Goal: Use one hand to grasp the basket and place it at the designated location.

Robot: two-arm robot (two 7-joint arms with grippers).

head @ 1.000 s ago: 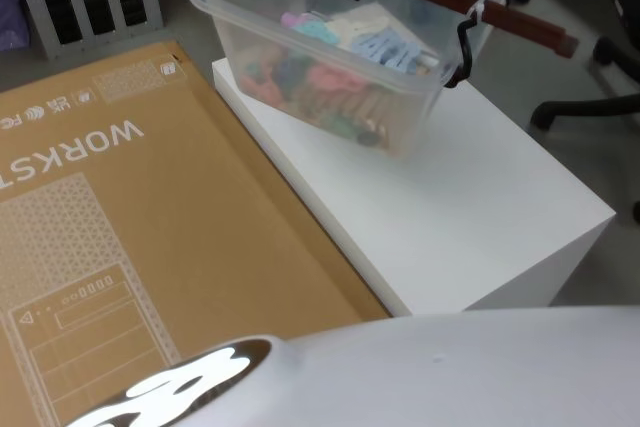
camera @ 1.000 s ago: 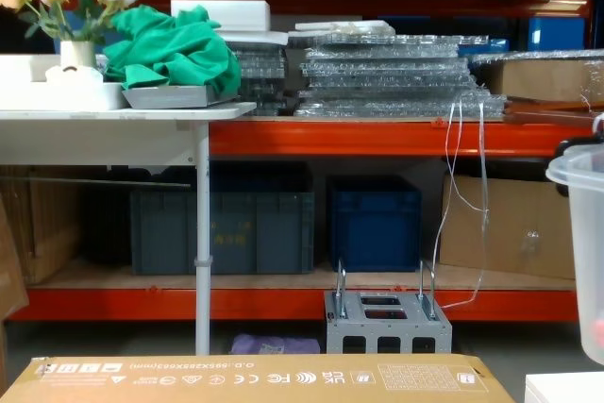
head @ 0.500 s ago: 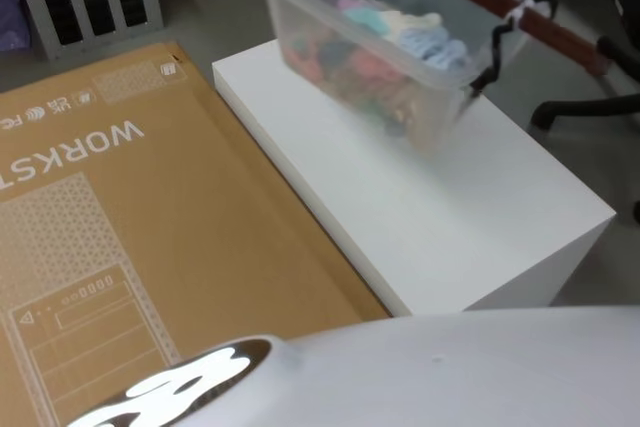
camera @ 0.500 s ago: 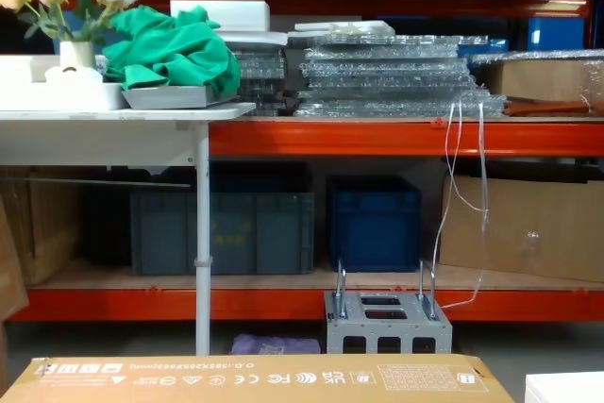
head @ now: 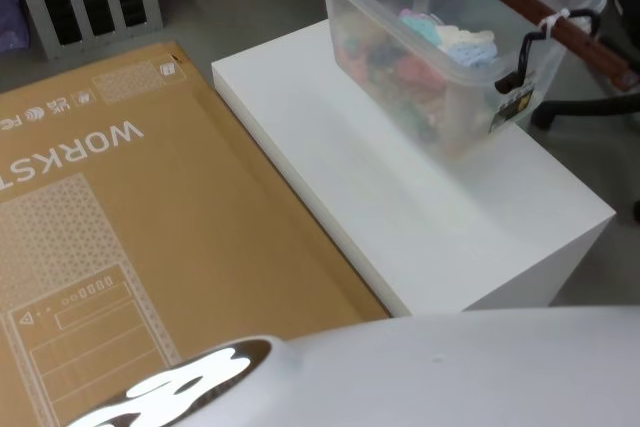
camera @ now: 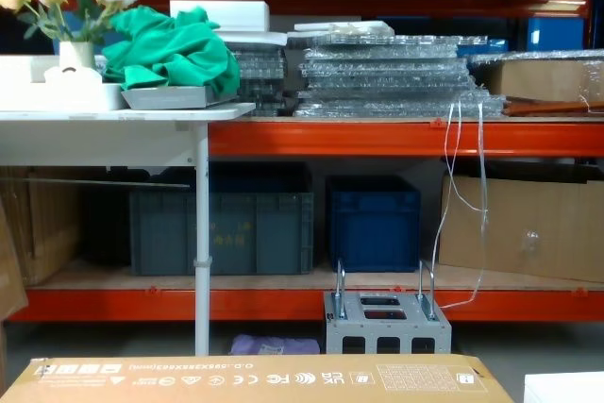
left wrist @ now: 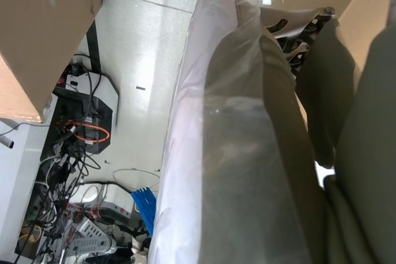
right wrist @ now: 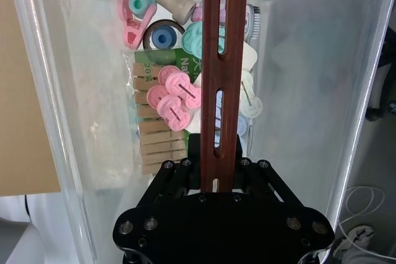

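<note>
I see one basket point(head: 455, 42) over the white tabletop's point(head: 400, 197) far right corner; my right gripper point(right wrist: 219, 165) has its jaws clamped on the single wooden handle point(right wrist: 223, 60).

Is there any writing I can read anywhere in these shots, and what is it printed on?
"WORKS", cut off at the picture's edge, upside down on the brown cardboard box in the head view.
"FC" and other small compliance marks on that box's edge: the rest is too small to read.
"Na", cut off, on a green packet inside the basket, in the right wrist view.
Sticker on the basket's wall: too small to read.
</note>
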